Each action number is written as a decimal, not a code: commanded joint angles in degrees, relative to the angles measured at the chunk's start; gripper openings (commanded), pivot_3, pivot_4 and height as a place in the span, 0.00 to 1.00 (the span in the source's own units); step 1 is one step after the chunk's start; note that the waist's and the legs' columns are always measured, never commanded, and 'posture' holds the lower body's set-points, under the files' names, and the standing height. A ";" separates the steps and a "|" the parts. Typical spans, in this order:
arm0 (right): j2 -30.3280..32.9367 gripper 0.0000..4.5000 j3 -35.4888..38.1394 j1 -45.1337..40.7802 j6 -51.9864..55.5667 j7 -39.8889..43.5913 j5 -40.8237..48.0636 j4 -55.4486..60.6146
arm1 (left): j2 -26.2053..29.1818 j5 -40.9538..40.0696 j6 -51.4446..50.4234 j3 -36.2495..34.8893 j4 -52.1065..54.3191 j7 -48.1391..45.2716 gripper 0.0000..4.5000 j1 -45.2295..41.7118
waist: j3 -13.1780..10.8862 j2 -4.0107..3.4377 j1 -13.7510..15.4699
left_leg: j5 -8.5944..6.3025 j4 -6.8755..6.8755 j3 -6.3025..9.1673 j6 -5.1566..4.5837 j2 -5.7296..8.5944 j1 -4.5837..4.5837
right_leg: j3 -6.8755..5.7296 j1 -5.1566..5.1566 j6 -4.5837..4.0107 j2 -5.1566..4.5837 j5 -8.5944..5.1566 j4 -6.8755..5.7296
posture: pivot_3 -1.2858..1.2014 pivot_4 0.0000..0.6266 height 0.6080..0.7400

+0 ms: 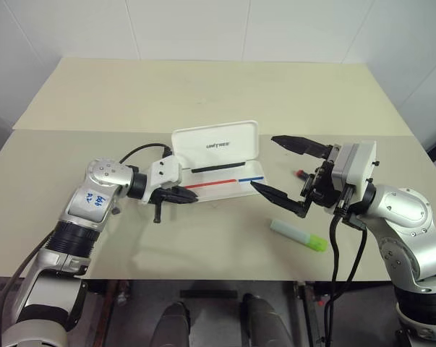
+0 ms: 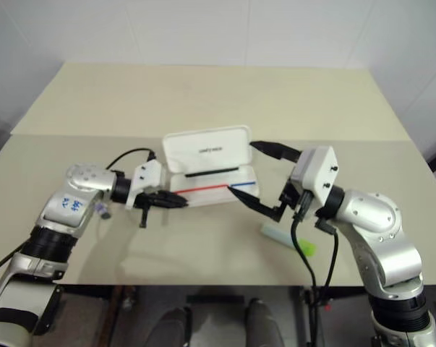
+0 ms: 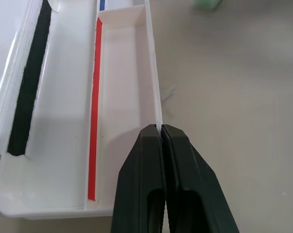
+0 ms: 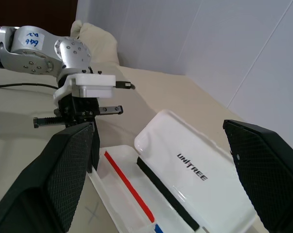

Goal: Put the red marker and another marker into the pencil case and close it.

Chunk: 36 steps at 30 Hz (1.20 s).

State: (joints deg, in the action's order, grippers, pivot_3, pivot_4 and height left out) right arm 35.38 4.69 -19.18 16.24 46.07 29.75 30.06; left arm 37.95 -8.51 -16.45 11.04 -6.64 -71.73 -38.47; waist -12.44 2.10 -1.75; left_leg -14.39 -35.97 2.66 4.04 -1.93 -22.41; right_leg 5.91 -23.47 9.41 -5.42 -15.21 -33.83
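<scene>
The white pencil case (image 1: 215, 144) lies open at the table's middle, lid raised, its tray (image 3: 122, 82) empty apart from black, red and blue stripes. My left gripper (image 1: 193, 195) is shut on the tray's thin near wall (image 3: 153, 87), at its left end. My right gripper (image 1: 263, 162) hovers open just right of the case, nothing between its fingers. The red marker (image 1: 301, 174) shows just a red tip behind that gripper; the remainder is hidden. The other marker (image 1: 298, 236), pale mint with a lime cap, lies on the table below the right gripper.
The beige table (image 1: 203, 94) stretches far back behind the case, with a seam running across it. A black cable (image 1: 142, 150) loops from my left wrist. The table's front edge (image 1: 203, 278) is close below the green marker.
</scene>
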 commanded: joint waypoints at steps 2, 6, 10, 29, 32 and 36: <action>0.51 1.00 0.75 -0.33 -0.02 0.35 1.04 1.13 | 2.59 -4.37 -3.05 -1.95 8.88 -2.02 0.00 3.45 | 0.00 0.00 -0.32 | 0.00 0.03 0.00 0.00 -0.01 0.01 | 0.00 -0.02 0.00 0.00 0.00 -0.02 | 0.52 0.24 1.00; 1.09 1.00 1.25 0.21 0.80 0.53 1.49 1.64 | 4.95 -4.07 -2.04 -1.18 11.33 -3.12 0.00 7.33 | 0.00 0.00 -0.33 | 0.00 0.00 0.01 0.00 -0.01 0.03 | 0.00 -0.02 -0.07 0.01 -0.06 -0.05 | 0.52 0.24 1.00; 2.50 1.00 2.39 1.90 2.02 1.14 2.49 2.77 | 5.42 -3.19 -1.10 -0.92 10.86 -1.97 0.00 8.23 | 0.00 0.00 -0.04 | 0.00 -0.04 0.01 0.00 -0.01 0.02 | 0.00 -0.02 -0.31 0.00 -0.18 -0.05 | 0.52 0.24 1.00; 5.37 1.00 3.98 3.73 4.46 1.04 5.01 4.87 | 1.47 0.11 5.08 2.18 3.75 -0.87 0.52 5.13 | 0.00 0.00 0.13 | 0.00 -0.09 0.01 -0.01 0.00 0.00 | 0.00 0.01 -0.40 0.00 -0.22 -0.01 | 0.52 0.24 1.00; 4.95 1.00 3.57 3.60 4.15 1.11 4.71 4.41 | 2.23 -2.91 1.61 0.29 7.53 -1.48 0.59 6.08 | 0.00 0.00 0.04 | 0.00 -0.07 0.01 -0.01 0.00 -0.01 | 0.00 0.00 -0.28 0.00 -0.16 -0.01 | 0.52 0.24 1.00; 4.30 1.00 2.90 3.64 3.55 1.38 4.33 3.70 | 4.37 -9.03 -2.36 -3.39 13.19 -4.11 0.59 7.94 | 0.00 0.00 -0.22 | 0.00 -0.04 0.01 -0.01 -0.01 0.01 | 0.00 -0.01 -0.25 0.01 -0.15 -0.05 | 0.52 0.24 1.00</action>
State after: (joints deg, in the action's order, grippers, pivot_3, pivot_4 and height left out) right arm 39.93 7.09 -15.12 21.15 47.48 33.85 33.09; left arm 40.77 -13.34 -17.02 10.72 2.23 -73.94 -31.21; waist -12.44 2.10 -1.98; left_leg -14.39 -36.00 2.67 4.03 -1.94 -22.40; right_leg 5.91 -23.49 9.15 -5.40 -15.36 -33.88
